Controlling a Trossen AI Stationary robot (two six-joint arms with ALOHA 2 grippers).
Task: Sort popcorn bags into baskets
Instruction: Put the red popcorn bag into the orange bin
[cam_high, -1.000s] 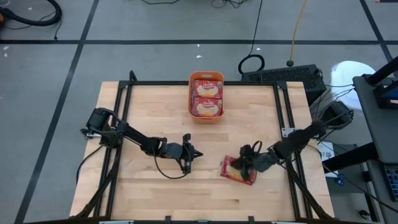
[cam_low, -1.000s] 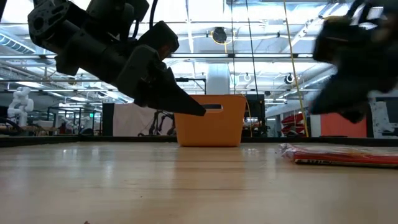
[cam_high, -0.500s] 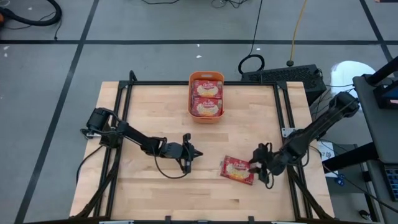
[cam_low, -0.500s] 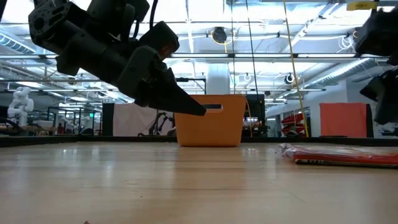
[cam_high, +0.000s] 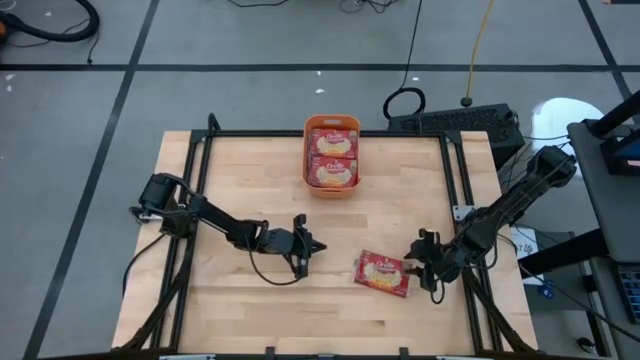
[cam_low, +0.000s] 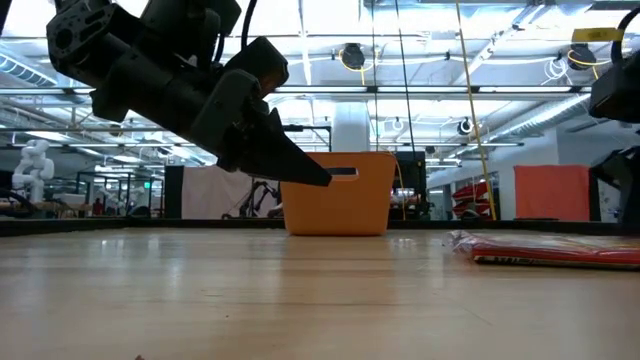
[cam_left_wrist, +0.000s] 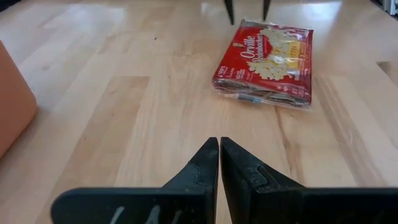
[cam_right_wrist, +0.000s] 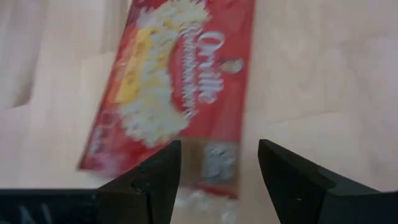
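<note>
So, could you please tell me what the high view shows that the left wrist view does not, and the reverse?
Only the high view shows the small orange plastic basket with red popcorn packets inside, and the whole of the open right pincer beside the loose flat red popcorn packet. Only the left wrist view shows that packet's printed label up close. Both show the loose packet lying on the pale wooden table and the shut left pincer away from it.

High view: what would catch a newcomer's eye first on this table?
The orange bin at the table's far middle edge, already packed with red popcorn bags showing their cream labels. Next, a single red popcorn bag lying flat on the near right of the wood, with the right gripper open just beside it. The left gripper hangs shut over the table's middle.
</note>
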